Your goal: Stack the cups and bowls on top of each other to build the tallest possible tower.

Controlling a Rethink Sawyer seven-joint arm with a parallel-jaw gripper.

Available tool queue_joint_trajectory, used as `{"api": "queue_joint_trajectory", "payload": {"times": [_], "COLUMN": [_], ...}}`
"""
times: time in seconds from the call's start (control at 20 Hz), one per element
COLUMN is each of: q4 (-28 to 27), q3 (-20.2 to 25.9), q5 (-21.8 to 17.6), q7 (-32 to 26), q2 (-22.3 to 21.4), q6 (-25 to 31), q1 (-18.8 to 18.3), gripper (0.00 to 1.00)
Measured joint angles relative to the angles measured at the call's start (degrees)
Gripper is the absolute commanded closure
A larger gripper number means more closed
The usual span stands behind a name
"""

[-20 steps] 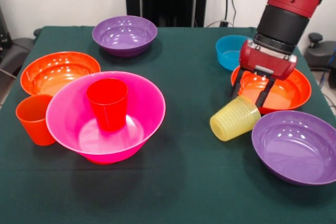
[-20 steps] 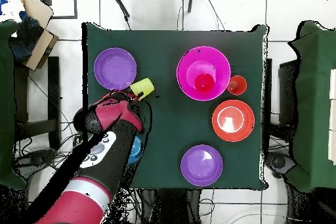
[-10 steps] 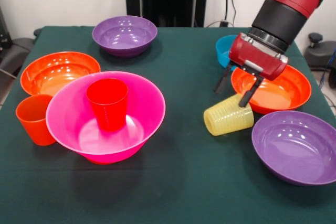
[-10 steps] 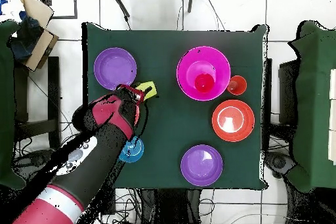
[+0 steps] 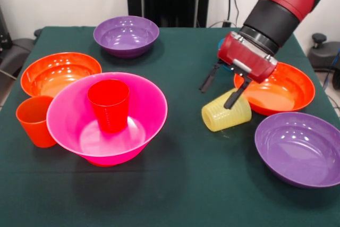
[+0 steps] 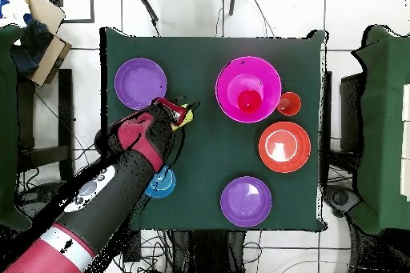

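The yellow cup (image 5: pixel 226 113) lies on its side on the green cloth, beside the right-hand orange bowl (image 5: pixel 284 91). My gripper (image 5: pixel 220 90) hangs tilted just above it and is open; one finger (image 5: pixel 234 95) crosses the cup's upper side, the other is in the air to its left. The big pink bowl (image 5: pixel 146 107) stands at the front left with the red cup (image 5: pixel 109 104) upright inside it. An orange cup (image 5: pixel 34 120) stands against its left side. From overhead my gripper (image 6: pixel 180 112) covers most of the yellow cup (image 6: pixel 186 116).
A wide orange bowl (image 5: pixel 59 73) sits at the left, one purple bowl (image 5: pixel 126 34) at the back, another purple bowl (image 5: pixel 300 147) at the front right. The small blue bowl (image 6: pixel 160 183) lies by my arm. The pink bowl (image 6: pixel 248 86) is right of the gripper overhead.
My gripper has swung left and tilted further. The yellow cup has dropped from a tipped pose between the fingers to lying flat, shifted slightly left.
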Motion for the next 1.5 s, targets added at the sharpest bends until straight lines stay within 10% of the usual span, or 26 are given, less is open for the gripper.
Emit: {"api": "queue_joint_trajectory", "payload": {"times": [0.9,1.5], "q4": [0.27,2.94], "q3": [14.38,21.58], "q5": [-0.47,-11.55], "q7": [0.0,0.0], "q2": [-10.14,-19.09], "q6": [0.02,0.02], "q1": [-11.78,-19.71], "gripper": [0.0,0.0]}}
